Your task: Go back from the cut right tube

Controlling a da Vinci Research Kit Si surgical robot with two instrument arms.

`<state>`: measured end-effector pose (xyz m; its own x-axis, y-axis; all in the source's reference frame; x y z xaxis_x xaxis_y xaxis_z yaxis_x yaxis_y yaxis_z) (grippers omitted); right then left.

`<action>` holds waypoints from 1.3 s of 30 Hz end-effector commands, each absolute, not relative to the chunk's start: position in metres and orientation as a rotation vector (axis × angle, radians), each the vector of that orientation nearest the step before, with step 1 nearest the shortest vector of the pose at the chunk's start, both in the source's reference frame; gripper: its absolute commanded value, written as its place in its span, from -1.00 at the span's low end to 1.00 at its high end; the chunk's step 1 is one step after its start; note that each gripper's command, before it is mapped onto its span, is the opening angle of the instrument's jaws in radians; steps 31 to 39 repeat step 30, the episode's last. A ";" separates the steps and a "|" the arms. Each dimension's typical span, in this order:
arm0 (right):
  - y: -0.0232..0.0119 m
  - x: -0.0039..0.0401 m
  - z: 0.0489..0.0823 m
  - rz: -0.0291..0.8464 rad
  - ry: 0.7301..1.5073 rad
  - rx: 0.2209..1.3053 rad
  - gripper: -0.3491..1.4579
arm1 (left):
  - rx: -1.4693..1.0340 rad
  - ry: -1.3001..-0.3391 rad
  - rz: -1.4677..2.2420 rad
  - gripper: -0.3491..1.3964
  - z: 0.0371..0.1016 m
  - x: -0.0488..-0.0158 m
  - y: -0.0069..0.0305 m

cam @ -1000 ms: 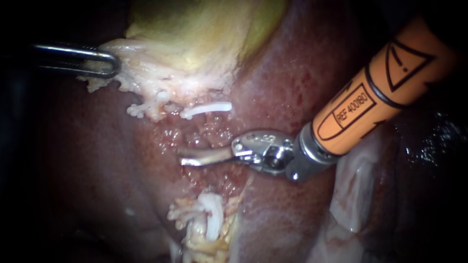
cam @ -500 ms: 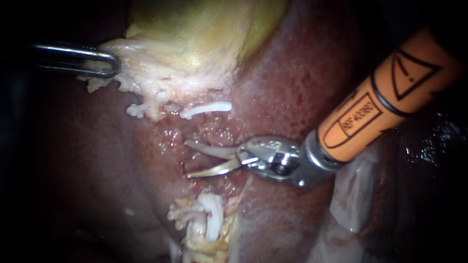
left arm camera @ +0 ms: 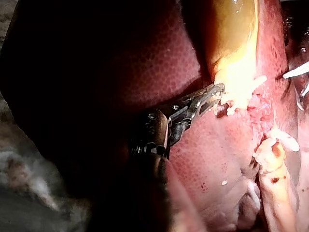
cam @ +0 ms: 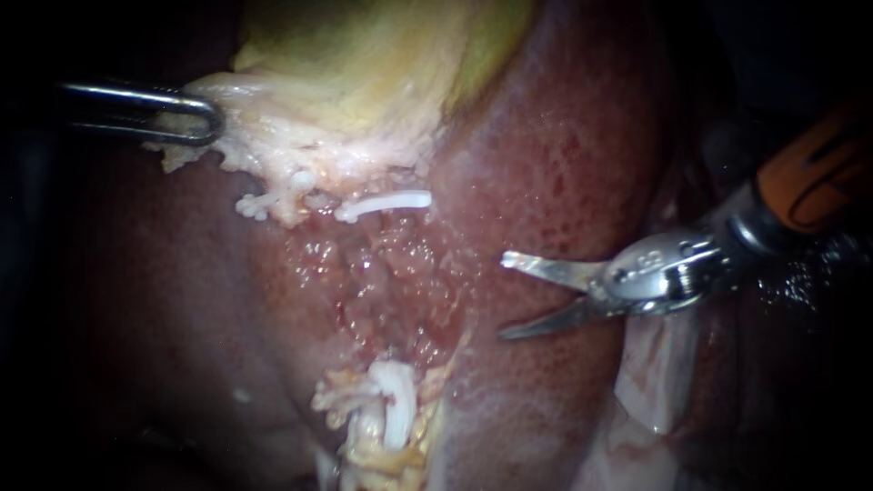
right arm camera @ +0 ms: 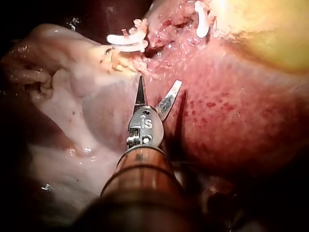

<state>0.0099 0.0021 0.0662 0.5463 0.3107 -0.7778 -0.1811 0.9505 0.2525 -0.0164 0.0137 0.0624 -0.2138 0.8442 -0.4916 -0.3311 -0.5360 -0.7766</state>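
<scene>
The cut right tube (cam: 393, 405) lies in two ends, well apart. Its lower stump sits pale and bunched at the foot of the raw bed (cam: 382, 291). What we take for its upper end carries a white clip (cam: 386, 204) just under the gallbladder (cam: 364, 55). A second clip (cam: 264, 202) sits beside that one, nearer the left side.

Our right instrument (cam: 505, 298) hangs off to the side of the bed, over the liver (cam: 564, 136) and clear of both ends. Its two blades are spread wide with nothing between them. Our left instrument (cam: 205, 116) is clamped on the gallbladder's pale lower edge and holds it up and away from the bed.

We judge the retreat well along, so the risks are small ones. The spread blades point back across the liver, and the lower one looks close to its surface. If the tip dips or swings on the way out, it could score the liver or reopen the raw bed. Bringing the blades together first would lessen that. A pale fold of tissue (cam: 655, 364) lies under the shaft and could snag on the wrist joint. On the other side, a harder pull from the left jaws could tear the thin edge they hold or drag on the clipped upper end
</scene>
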 end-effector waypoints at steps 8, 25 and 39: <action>0.0034 0.0081 0.0656 0.266 0.957 0.160 0.99 | -1.225 -0.680 1.859 -1.00 0.0638 -0.0179 0.0125; 0.0034 0.0081 0.0656 0.266 0.957 0.160 0.99 | -1.214 -0.744 1.891 -1.00 0.0688 -0.0231 0.0088; 0.0030 0.0087 0.0658 0.241 0.979 0.190 0.99 | -1.215 -0.750 1.891 -1.00 0.0685 -0.0226 0.0089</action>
